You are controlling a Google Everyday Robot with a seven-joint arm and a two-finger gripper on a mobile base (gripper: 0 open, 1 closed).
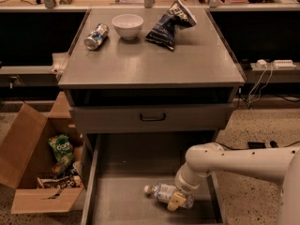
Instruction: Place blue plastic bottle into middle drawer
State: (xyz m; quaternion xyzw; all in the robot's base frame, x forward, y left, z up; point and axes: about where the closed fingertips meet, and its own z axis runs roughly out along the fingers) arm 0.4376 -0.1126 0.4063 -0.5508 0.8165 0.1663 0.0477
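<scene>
The blue plastic bottle (161, 191), clear with a white cap pointing left, lies on its side on the floor of the pulled-out middle drawer (122, 203), near its front right. My gripper (179, 199) comes in from the right on a white arm and sits over the bottle's right end, with a yellowish finger (175, 201) in front of it.
On the cabinet top stand a silver-blue soda can (96, 36), a white bowl (127, 26) and a dark chip bag (169, 24). A closed drawer front with a black handle (152, 118) sits above the open drawer. An open cardboard box (33, 172) with snack bags stands left.
</scene>
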